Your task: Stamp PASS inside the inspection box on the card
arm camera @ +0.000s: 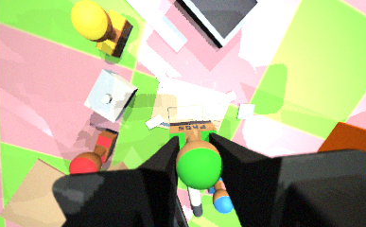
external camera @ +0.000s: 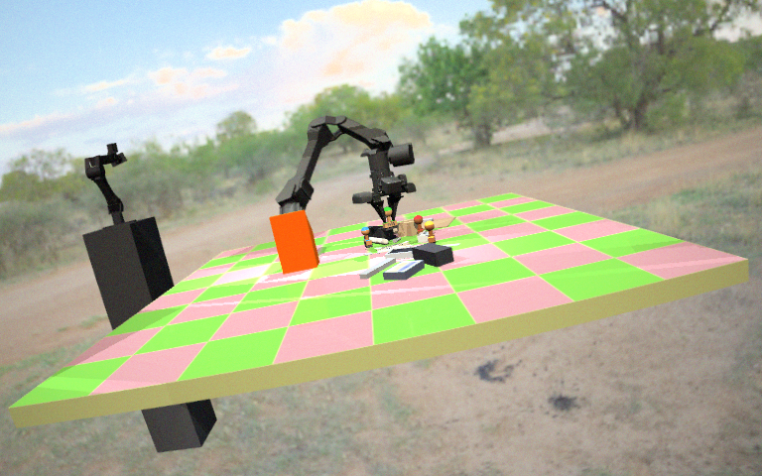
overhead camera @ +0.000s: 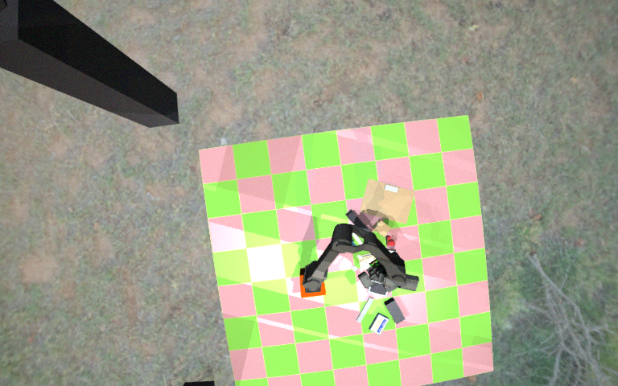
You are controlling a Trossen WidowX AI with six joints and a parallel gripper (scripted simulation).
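Observation:
My gripper (arm camera: 194, 139) (external camera: 387, 207) (overhead camera: 373, 273) is shut on the PASS stamp (arm camera: 199, 163) (external camera: 387, 211), which has a green knob and a brown block with a PASS label. The stamp points down over the pale card (arm camera: 163, 108), at the thin outline of the inspection box (arm camera: 171, 113). I cannot tell whether the stamp's face touches the card. The ink pad (arm camera: 219, 16) (overhead camera: 377, 289), dark grey with a white rim, lies beyond the card. Glare washes out part of the card.
A yellow-knobbed stamp (arm camera: 95, 21), a red-knobbed one (arm camera: 86, 163) (overhead camera: 389, 240) and a blue-knobbed one (arm camera: 223, 203) stand close around. A white block (arm camera: 109, 95), paper scraps, a brown cardboard sheet (overhead camera: 389, 200), a dark box (external camera: 433, 253) and the orange arm base (external camera: 294, 240) are nearby.

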